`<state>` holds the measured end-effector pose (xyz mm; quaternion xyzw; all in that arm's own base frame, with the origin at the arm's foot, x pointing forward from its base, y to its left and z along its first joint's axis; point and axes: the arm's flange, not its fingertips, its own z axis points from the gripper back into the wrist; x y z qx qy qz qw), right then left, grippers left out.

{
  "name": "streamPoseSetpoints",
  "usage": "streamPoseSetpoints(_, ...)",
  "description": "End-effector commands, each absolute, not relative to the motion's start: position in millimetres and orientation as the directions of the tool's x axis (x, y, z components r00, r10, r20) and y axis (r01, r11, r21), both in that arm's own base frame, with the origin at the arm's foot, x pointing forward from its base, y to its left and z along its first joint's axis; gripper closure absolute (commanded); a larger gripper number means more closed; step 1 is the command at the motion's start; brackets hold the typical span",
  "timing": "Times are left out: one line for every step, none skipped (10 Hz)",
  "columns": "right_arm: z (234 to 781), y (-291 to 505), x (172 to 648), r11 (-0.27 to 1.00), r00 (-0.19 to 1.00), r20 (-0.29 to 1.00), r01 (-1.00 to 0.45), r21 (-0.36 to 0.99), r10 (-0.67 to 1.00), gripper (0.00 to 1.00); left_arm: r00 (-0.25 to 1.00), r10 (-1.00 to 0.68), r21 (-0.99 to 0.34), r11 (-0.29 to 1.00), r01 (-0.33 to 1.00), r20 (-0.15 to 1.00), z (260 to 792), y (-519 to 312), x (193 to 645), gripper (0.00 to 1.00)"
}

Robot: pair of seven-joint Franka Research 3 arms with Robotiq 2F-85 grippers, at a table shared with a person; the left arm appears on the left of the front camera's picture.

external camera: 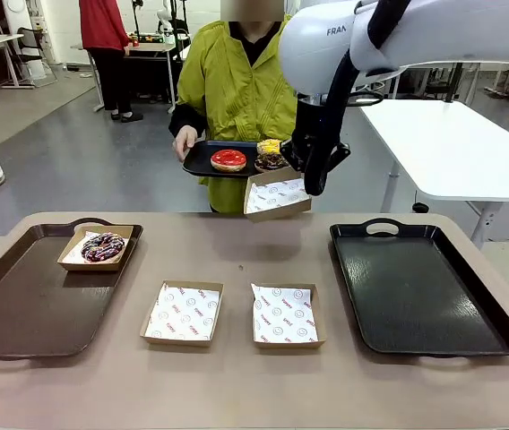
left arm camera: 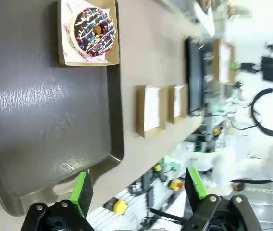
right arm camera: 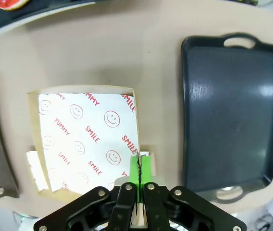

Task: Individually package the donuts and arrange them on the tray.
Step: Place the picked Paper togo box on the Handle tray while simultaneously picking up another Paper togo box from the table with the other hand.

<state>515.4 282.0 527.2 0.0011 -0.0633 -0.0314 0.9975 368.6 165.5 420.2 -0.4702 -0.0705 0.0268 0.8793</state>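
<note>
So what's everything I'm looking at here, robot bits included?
donuts: four; dark sprinkled in a cardboard tray on the brown tray; red, yellow-sprinkled and chocolate on the small black tray
cardboard trays: four, brown with printed white paper; one under the dark donut, two mid-table, one lifted
brown tray: one, left
black tray: one, right
table: one, tan
person's hand: one, holding the small black tray
left claw: open, above the brown tray
right claw: shut on the lifted cardboard tray
</note>
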Motion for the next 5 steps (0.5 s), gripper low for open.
streamPoseSetpoints(523,284,537,0.999,0.992,0.121,0.048,-0.022,-0.045,1.00,0.976,0.201,-0.909,0.417,-0.003,0.089,407,199,369,0.00)
streamPoseSetpoints(523,283,541,0.999,0.992,0.121,0.050,-0.017,-0.047,1.00,0.969,0.233,-0.926,0.378,-0.013,0.081,402,210,365,0.00)
streamPoseSetpoints(521,282,544,0.998,0.992,0.119,0.053,-0.018,-0.050,1.00,0.962,0.264,-0.937,0.348,-0.031,0.066,398,216,362,0.00)
streamPoseSetpoints(519,281,547,0.998,0.992,0.118,0.053,-0.020,-0.050,1.00,0.959,0.279,-0.941,0.334,-0.049,0.049,396,218,363,0.00)
streamPoseSetpoints(516,282,549,0.998,0.992,0.116,0.052,-0.021,-0.049,1.00,0.960,0.277,-0.939,0.341,-0.049,0.050,395,214,364,0.00)
